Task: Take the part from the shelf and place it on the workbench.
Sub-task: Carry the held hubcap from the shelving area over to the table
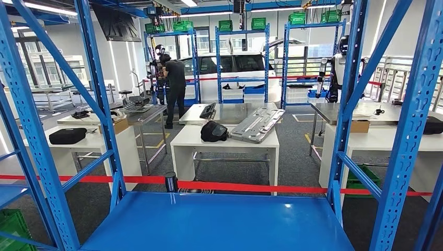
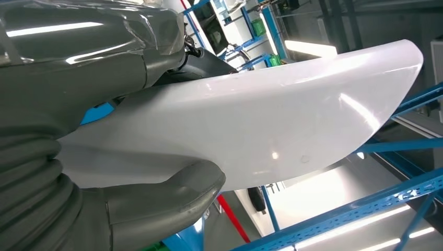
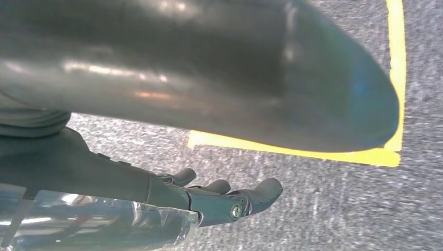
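My left hand (image 2: 78, 83) grips a large, glossy white curved part (image 2: 261, 120); its thick grey thumb (image 2: 172, 193) presses on one face and the darker fingers lie behind the other. Blue shelf beams run behind the part. In the head view the blue shelf board (image 1: 219, 225) lies bare right in front of me. Beyond it stands a white workbench (image 1: 193, 138). My right hand (image 3: 219, 201) hangs over grey carpet with its fingers loosely extended and nothing in them.
Blue shelf uprights (image 1: 412, 120) and diagonal braces frame the view. A red tape barrier (image 1: 235, 186) runs behind the shelf. The workbench carries a metal panel (image 1: 256, 125) and a black part (image 1: 213, 132). A person (image 1: 175, 83) stands far back. Yellow floor tape (image 3: 292, 149) lies below my right hand.
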{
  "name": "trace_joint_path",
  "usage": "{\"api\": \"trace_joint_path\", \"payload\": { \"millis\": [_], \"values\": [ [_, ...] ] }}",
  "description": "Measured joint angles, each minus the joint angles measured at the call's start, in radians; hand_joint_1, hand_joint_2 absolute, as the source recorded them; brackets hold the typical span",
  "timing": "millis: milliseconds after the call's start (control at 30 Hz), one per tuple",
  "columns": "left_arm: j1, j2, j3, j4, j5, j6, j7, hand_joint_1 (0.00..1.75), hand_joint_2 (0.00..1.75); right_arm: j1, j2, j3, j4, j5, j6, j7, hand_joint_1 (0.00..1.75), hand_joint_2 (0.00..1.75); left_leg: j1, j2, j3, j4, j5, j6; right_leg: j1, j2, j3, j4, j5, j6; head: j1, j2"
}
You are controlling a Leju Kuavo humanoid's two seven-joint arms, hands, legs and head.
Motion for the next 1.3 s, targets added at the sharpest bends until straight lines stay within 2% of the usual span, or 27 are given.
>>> {"api": "trace_joint_path", "payload": {
  "millis": [67,100,200,233,267,367,400,433,500,533,567,600,633,667,700,767,800,867,900,967,1033,1067,1100,1133,1233,1267,1300],
  "values": [
    [0.0,0.0,0.0,0.0,-0.002,0.0,0.0,1.75,1.75,0.0,0.0,0.0,0.0,0.0,0.0,0.0,0.0,0.0,0.001,0.0,-0.008,0.081,-0.045,0.001,0.006,0.0,-0.024,0.0,0.018,-0.001,-0.001,0.0],
    [0.0,0.0,0.0,0.001,-0.003,0.001,0.0,1.75,1.75,0.0,0.0,0.0,0.0,0.0,0.0,0.0,0.0,0.0,-0.001,0.0,0.016,0.067,-0.043,0.006,0.009,0.0,-0.035,0.0,0.027,-0.002,-0.001,0.0],
    [-0.003,-0.001,0.001,0.0,-0.004,0.001,0.0,1.75,1.75,0.0,0.003,0.0,0.0,0.0,0.0,0.0,0.0,0.0,-0.014,-0.001,0.161,-0.133,0.004,0.038,0.019,0.001,-0.059,-0.003,0.056,0.001,0.0,0.0],
    [-0.005,-0.002,0.002,-0.001,-0.004,0.002,0.0,1.75,1.75,0.0,0.003,0.0,0.0,0.0,0.0,0.001,0.0,0.0,-0.02,0.0,0.19,-0.184,0.015,0.049,0.018,0.001,-0.063,-0.005,0.065,0.004,0.0,0.0],
    [-0.007,-0.002,0.003,-0.001,-0.005,0.002,-0.001,1.75,1.75,0.0,0.005,-0.001,0.001,0.0,0.001,0.001,0.0,0.0,-0.027,0.001,0.202,-0.21,0.02,0.057,0.014,0.0,-0.064,-0.008,0.074,0.01,0.0,0.001],
    [-0.008,-0.003,0.006,-0.002,-0.007,0.003,0.0,1.75,1.75,0.0,0.008,-0.001,0.002,0.0,0.001,0.003,0.0,0.0,-0.036,0.002,0.19,-0.231,0.055,0.069,0.006,-0.001,-0.065,-0.022,0.096,0.028,-0.001,0.0],
    [-0.008,-0.004,0.007,-0.002,-0.008,0.003,0.0,1.75,1.75,0.0,0.01,-0.002,0.001,0.0,0.001,0.003,0.0,0.0,-0.034,0.002,0.185,-0.244,0.074,0.075,0.008,-0.001,-0.072,-0.013,0.083,0.027,-0.001,0.0],
    [-0.009,-0.007,0.007,-0.001,-0.009,0.003,0.0,1.75,1.75,0.001,0.01,-0.002,0.002,0.0,0.001,0.004,0.0,0.0,-0.03,0.003,0.178,-0.257,0.094,0.08,0.01,0.0,-0.082,0.013,0.054,0.022,0.0,0.0],
    [-0.008,-0.011,0.007,0.0,-0.011,0.003,0.0,1.75,1.75,0.0,0.009,-0.002,0.001,0.0,0.002,0.004,0.0,0.0,-0.027,0.003,0.151,-0.266,0.126,0.083,0.009,0.0,-0.112,0.12,-0.039,0.011,0.002,0.0],
    [-0.007,-0.012,0.006,0.001,-0.012,0.003,0.0,1.75,1.75,0.0,0.007,-0.002,0.001,0.0,0.002,0.005,0.0,0.0,-0.026,0.004,0.136,-0.265,0.139,0.08,0.007,0.0,-0.121,0.18,-0.072,0.013,0.003,0.0],
    [-0.005,-0.013,0.006,0.002,-0.012,0.003,0.0,1.75,1.75,0.0,0.005,-0.002,0.002,0.0,0.002,0.005,0.0,0.0,-0.026,0.005,0.12,-0.264,0.152,0.077,0.005,0.0,-0.122,0.225,-0.086,0.021,0.004,0.0],
    [-0.004,-0.013,0.006,0.004,-0.013,0.003,0.0,1.75,1.75,0.0,0.004,-0.002,0.002,0.0,0.002,0.005,0.0,0.0,-0.024,0.005,0.104,-0.261,0.164,0.072,0.001,0.0,-0.109,0.242,-0.081,0.034,0.004,0.0],
    [-0.003,-0.014,0.006,0.005,-0.014,0.003,0.0,1.75,1.75,0.0,0.003,-0.002,0.002,0.0,0.002,0.006,0.0,0.0,-0.021,0.006,0.088,-0.257,0.174,0.066,-0.003,0.0,-0.078,0.224,-0.064,0.049,0.005,0.0],
    [-0.003,-0.014,0.006,0.007,-0.014,0.003,0.0,1.75,1.75,0.0,0.002,-0.002,0.002,0.0,0.002,0.006,0.0,0.0,-0.019,0.006,0.071,-0.248,0.182,0.06,-0.007,-0.001,-0.029,0.168,-0.048,0.062,0.005,0.0],
    [-0.003,-0.014,0.007,0.008,-0.014,0.003,0.0,1.75,1.75,-0.001,0.002,-0.003,0.002,0.0,0.002,0.007,0.0,0.0,-0.018,0.007,0.054,-0.237,0.187,0.054,-0.009,0.0,0.026,0.098,-0.048,0.069,0.006,0.0],
    [-0.002,-0.015,0.008,0.008,-0.015,0.004,0.0,1.75,1.75,-0.004,0.003,-0.003,0.002,0.0,0.002,0.008,0.0,0.0,-0.018,0.008,0.031,-0.212,0.193,0.044,-0.008,0.002,0.091,-0.003,-0.068,0.061,0.005,0.0],
    [-0.002,-0.015,0.008,0.009,-0.015,0.004,0.0,1.75,1.75,-0.004,0.003,-0.003,0.002,0.0,0.002,0.009,0.0,0.0,-0.019,0.008,0.025,-0.205,0.195,0.039,-0.005,0.003,0.096,-0.018,-0.081,0.052,0.004,0.0],
    [-0.001,-0.015,0.009,0.009,-0.016,0.004,-0.001,1.75,1.75,-0.003,0.004,-0.003,0.003,0.0,0.002,0.01,0.0,0.0,-0.014,0.008,0.021,-0.197,0.198,0.03,-0.005,0.003,0.085,-0.019,-0.077,0.031,0.003,0.0],
    [0.0,-0.015,0.009,0.009,-0.016,0.004,-0.001,1.75,1.75,-0.003,0.005,-0.003,0.003,0.0,0.002,0.01,0.0,0.0,-0.011,0.006,0.017,-0.187,0.186,0.025,-0.006,0.001,0.082,-0.019,-0.072,0.021,0.003,0.0],
    [0.001,-0.015,0.011,0.009,-0.016,0.004,-0.001,1.75,1.75,-0.004,0.006,-0.003,0.003,0.0,0.002,0.01,0.0,0.0,-0.006,0.002,-0.009,-0.112,0.115,0.013,-0.008,-0.002,0.07,-0.019,-0.057,0.008,0.001,-0.001],
    [0.003,-0.015,0.011,0.009,-0.016,0.004,-0.001,1.75,1.75,-0.003,0.006,-0.003,0.003,0.0,0.002,0.01,0.0,0.0,-0.002,0.001,-0.048,0.02,0.027,0.004,-0.006,-0.003,0.055,-0.018,-0.043,0.004,0.0,0.0],
    [0.004,-0.015,0.012,0.009,-0.016,0.004,-0.001,1.75,1.75,-0.002,0.006,-0.003,0.003,0.0,0.002,0.01,0.0,0.0,0.0,0.001,-0.057,0.069,0.006,0.002,-0.005,-0.002,0.049,-0.018,-0.037,0.005,-0.001,0.0],
    [0.004,-0.015,0.012,0.009,-0.016,0.004,-0.001,1.75,1.75,-0.001,0.006,-0.003,0.003,0.0,0.002,0.01,0.0,0.0,0.001,0.001,-0.049,0.083,0.004,0.003,-0.004,-0.002,0.043,-0.017,-0.031,0.007,-0.001,0.0],
    [0.004,-0.015,0.012,0.01,-0.016,0.004,-0.001,1.75,1.75,0.0,0.006,-0.003,0.003,0.0,0.002,0.01,0.0,0.0,0.001,0.0,-0.021,0.057,0.02,0.005,-0.003,-0.002,0.039,-0.017,-0.027,0.009,-0.002,0.0],
    [0.004,-0.015,0.014,0.009,-0.016,0.004,-0.001,1.75,1.75,0.001,0.01,-0.003,0.003,0.0,0.002,0.01,0.0,0.0,-0.005,-0.005,0.119,-0.149,0.079,0.025,-0.001,0.0,0.033,-0.018,-0.017,0.019,-0.001,0.0],
    [0.003,-0.015,0.015,0.009,-0.016,0.004,-0.001,1.75,1.75,0.0,0.012,-0.003,0.003,0.0,0.002,0.01,0.0,0.0,-0.01,-0.006,0.144,-0.191,0.084,0.031,-0.002,0.0,0.032,-0.018,-0.013,0.025,-0.001,0.0],
    [0.003,-0.015,0.015,0.009,-0.017,0.004,-0.001,1.75,1.75,0.0,0.013,-0.003,0.003,0.0,0.002,0.01,0.0,0.0,-0.015,-0.007,0.151,-0.208,0.082,0.034,-0.004,-0.001,0.03,-0.019,-0.009,0.031,-0.001,0.0]
  ]
}}
